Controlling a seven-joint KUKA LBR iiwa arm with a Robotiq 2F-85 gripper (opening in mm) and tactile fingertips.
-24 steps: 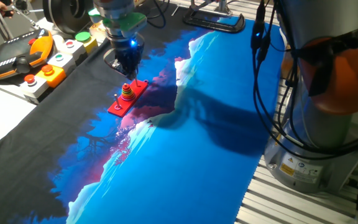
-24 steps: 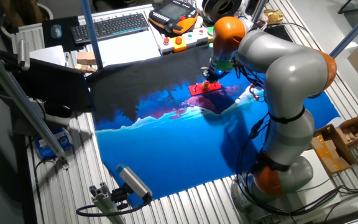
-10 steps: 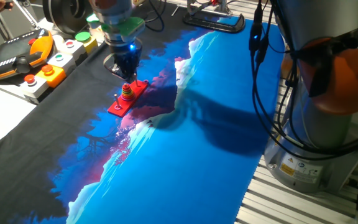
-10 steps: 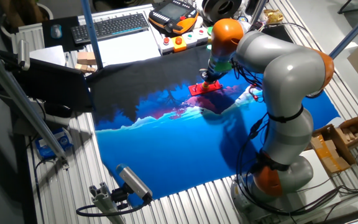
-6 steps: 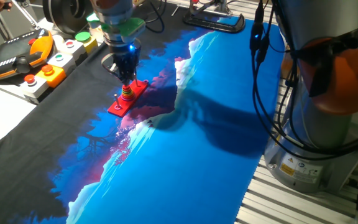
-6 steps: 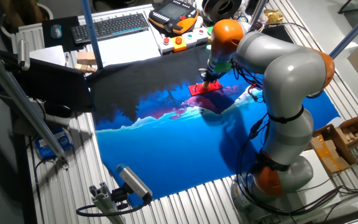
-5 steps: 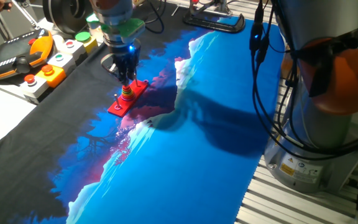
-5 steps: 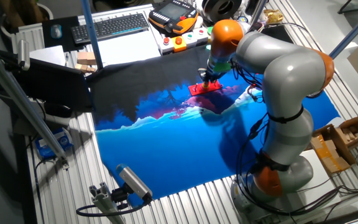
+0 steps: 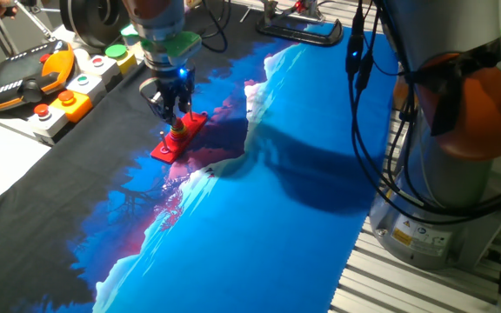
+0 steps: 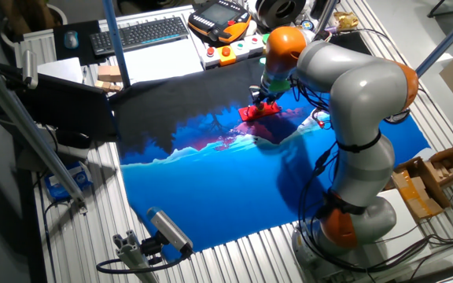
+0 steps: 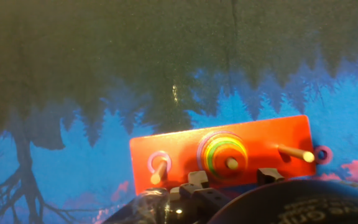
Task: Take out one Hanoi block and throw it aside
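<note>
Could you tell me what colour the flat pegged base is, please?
Red-orange; the flat rectangular pegged base shows best in the hand view.

Arm reaching down, gripper (image 9: 171, 111) vertical, fingers (image 9: 160, 105) spread apart

A grey arm (image 10: 360, 86) with orange joints, black cables, and a green-collared black hand (image 9: 170, 109).

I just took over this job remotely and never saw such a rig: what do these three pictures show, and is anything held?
One grey and orange arm works over a blue and black cloth. Two pictures come from fixed cameras on different sides; the third looks along the end effector. On the cloth lies a red base with three pegs; coloured rings sit on the middle peg, a small red ring topmost. The end effector is open, just above them, holding nothing.
</note>
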